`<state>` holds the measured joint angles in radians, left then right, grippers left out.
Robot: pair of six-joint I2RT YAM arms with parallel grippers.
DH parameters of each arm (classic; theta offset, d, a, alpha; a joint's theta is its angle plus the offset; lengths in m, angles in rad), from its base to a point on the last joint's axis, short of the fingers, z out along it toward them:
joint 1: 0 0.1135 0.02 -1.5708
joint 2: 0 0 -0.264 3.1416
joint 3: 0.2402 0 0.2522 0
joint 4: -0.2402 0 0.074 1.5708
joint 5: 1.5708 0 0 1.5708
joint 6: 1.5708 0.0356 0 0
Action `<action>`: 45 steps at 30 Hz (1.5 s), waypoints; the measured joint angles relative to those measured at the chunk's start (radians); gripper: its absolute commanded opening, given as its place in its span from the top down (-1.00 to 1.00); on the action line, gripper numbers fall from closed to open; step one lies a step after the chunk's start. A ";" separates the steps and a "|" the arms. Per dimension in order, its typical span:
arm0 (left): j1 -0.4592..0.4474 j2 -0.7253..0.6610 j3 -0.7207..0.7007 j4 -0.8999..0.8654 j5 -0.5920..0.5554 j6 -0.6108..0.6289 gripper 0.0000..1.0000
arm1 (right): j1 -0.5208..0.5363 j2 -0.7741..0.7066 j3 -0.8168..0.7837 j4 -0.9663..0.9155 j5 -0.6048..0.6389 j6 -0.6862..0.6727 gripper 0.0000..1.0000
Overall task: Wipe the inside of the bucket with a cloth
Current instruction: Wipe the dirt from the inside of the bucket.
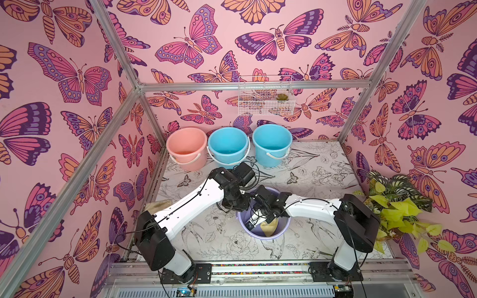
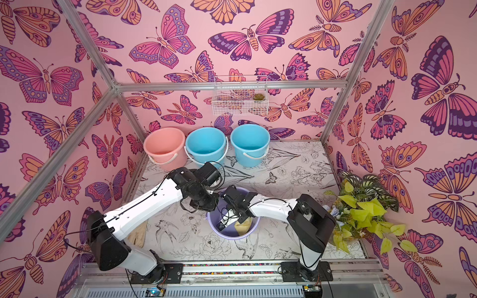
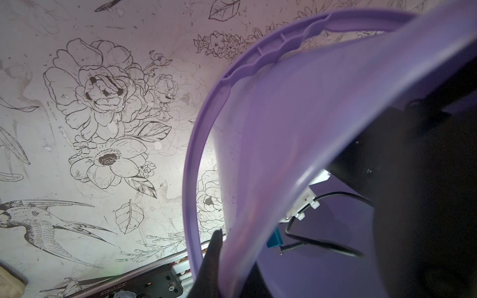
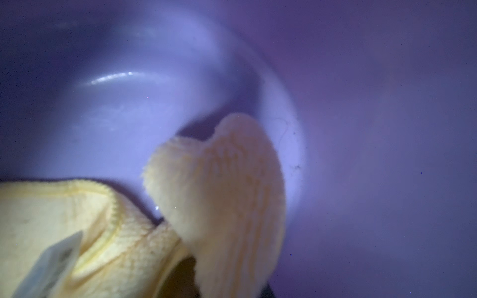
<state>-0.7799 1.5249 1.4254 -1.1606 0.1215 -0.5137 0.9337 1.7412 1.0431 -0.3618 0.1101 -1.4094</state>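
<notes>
The right end effector (image 1: 260,220) reaches down inside the lilac bucket (image 1: 280,229), clamped on a bunch of the pale yellow cloth (image 4: 219,193), which droops just beyond it toward the bucket's floor. The left end effector (image 3: 227,252) pinches the bucket's rim, on the counter (image 1: 322,180).

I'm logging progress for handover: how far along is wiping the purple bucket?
Done: the soft pale yellow cloth is picked up and down inside the lilac plastic bucket. In hand: the right gripper is shut on it near the bucket floor, while the left gripper clamps the rim. Left: how much wall is wiped cannot be told; dark specks show by the floor's edge.
</notes>
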 measured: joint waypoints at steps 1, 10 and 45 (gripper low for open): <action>0.000 0.000 0.000 0.000 -0.002 0.000 1.00 | 0.000 0.000 0.000 0.000 0.000 0.003 1.00; -0.014 0.002 0.002 0.019 0.022 0.016 1.00 | 0.000 -0.068 0.051 -0.165 -0.007 0.041 1.00; -0.019 0.003 0.003 0.031 0.040 0.024 1.00 | 0.006 -0.141 0.411 -0.916 -0.116 0.234 1.00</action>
<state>-0.7990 1.5284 1.4284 -1.1294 0.1612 -0.4900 0.9394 1.6001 1.4544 -1.2781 -0.0055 -1.1751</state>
